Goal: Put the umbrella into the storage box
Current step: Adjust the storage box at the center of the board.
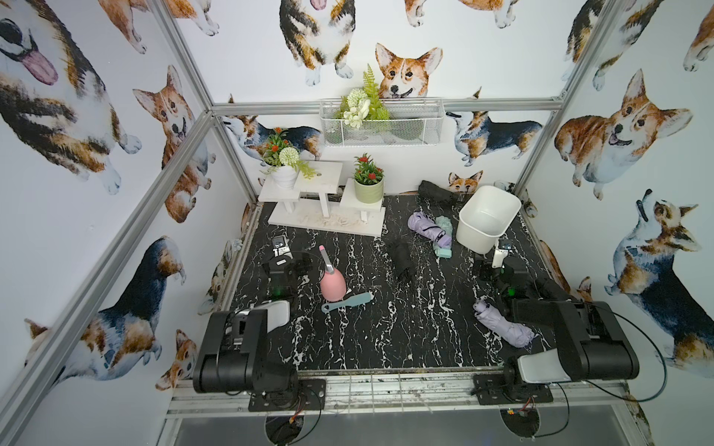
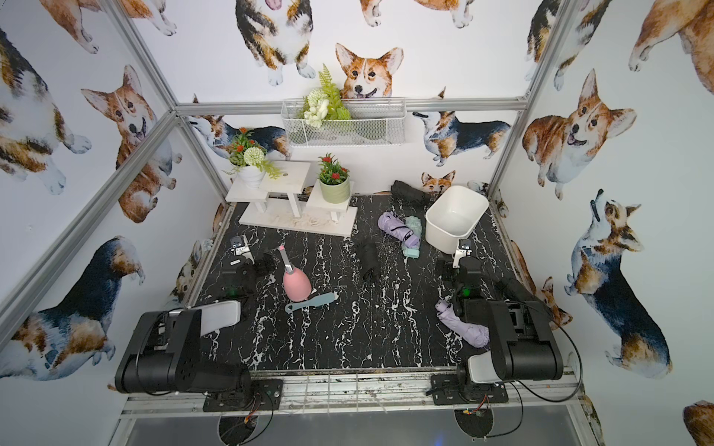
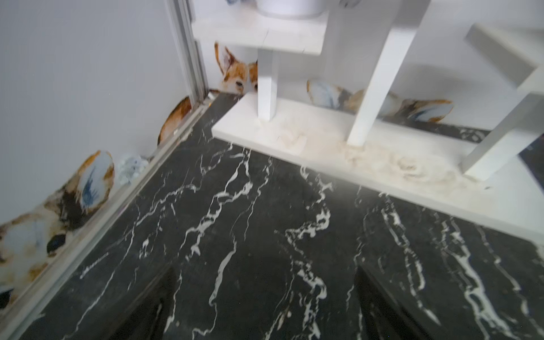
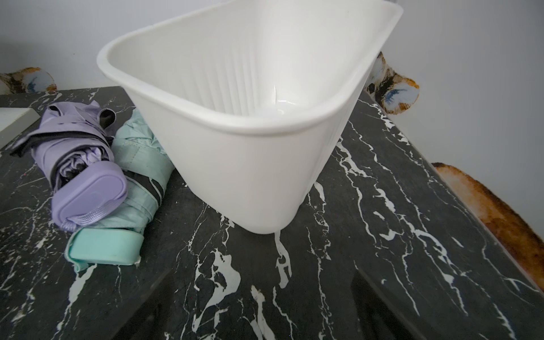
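Note:
The storage box [image 1: 487,216] [image 4: 259,117], a white tub, stands empty at the back right. Several folded umbrellas lie on the black marble tabletop. A purple umbrella [image 1: 425,226] [image 4: 79,164] rests on a mint umbrella [image 1: 443,241] [image 4: 138,164] right beside the box. A black umbrella [image 1: 402,256] lies mid-table, another black one [image 1: 436,191] at the back wall. A second purple umbrella [image 1: 502,322] lies partly under the right arm. My right gripper [image 4: 265,306] [image 1: 498,258] is open, just in front of the box, holding nothing. My left gripper [image 3: 270,306] [image 1: 282,255] is open over bare tabletop at the left.
A pink egg-shaped holder [image 1: 332,285] and a light blue brush [image 1: 345,303] lie near the left arm. A white stepped stand [image 1: 324,216] with potted plants fills the back left. A wire-mesh basket [image 1: 380,121] hangs on the back wall.

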`<state>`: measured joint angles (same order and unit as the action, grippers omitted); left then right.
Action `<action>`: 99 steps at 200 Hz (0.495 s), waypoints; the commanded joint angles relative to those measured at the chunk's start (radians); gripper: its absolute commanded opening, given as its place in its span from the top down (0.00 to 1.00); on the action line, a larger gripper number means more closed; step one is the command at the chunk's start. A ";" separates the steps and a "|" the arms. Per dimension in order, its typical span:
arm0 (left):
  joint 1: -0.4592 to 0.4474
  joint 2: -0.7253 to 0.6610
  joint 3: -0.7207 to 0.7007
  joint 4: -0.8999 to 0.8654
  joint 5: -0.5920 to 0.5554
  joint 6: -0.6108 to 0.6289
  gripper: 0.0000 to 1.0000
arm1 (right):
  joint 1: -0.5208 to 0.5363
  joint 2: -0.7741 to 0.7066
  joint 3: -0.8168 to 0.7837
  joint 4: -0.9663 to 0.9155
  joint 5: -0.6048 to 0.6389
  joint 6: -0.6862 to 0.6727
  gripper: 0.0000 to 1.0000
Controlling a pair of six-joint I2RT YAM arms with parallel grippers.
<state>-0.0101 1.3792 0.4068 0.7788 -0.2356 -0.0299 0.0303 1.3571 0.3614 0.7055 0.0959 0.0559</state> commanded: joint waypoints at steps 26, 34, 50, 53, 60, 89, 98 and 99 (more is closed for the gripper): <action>-0.041 -0.242 0.067 -0.401 -0.140 0.002 0.00 | 0.029 -0.279 0.023 -0.248 0.008 0.063 0.09; -0.041 -0.283 0.083 -0.470 -0.151 -0.006 0.00 | 0.031 -0.317 0.038 -0.302 -0.005 0.095 0.10; -0.041 -0.364 0.111 -0.590 -0.156 -0.023 0.00 | 0.040 -0.374 0.087 -0.446 -0.024 0.145 0.11; -0.042 -0.379 0.116 -0.608 -0.163 -0.034 0.00 | 0.041 -0.384 0.099 -0.469 -0.030 0.151 0.12; -0.046 -0.410 0.124 -0.646 -0.178 -0.062 0.00 | 0.046 -0.402 0.119 -0.517 -0.042 0.164 0.12; -0.054 -0.494 0.172 -0.753 -0.137 -0.165 0.00 | 0.054 -0.431 0.230 -0.710 -0.125 0.228 0.13; -0.058 -0.497 0.202 -0.791 -0.112 -0.185 0.01 | 0.055 -0.424 0.272 -0.764 -0.159 0.238 0.13; -0.059 -0.496 0.207 -0.796 -0.108 -0.186 0.01 | 0.055 -0.424 0.277 -0.771 -0.162 0.239 0.13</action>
<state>-0.0616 0.9012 0.5556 0.1455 -0.3847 -0.1204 0.0807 0.9325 0.5522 0.1616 0.0277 0.2184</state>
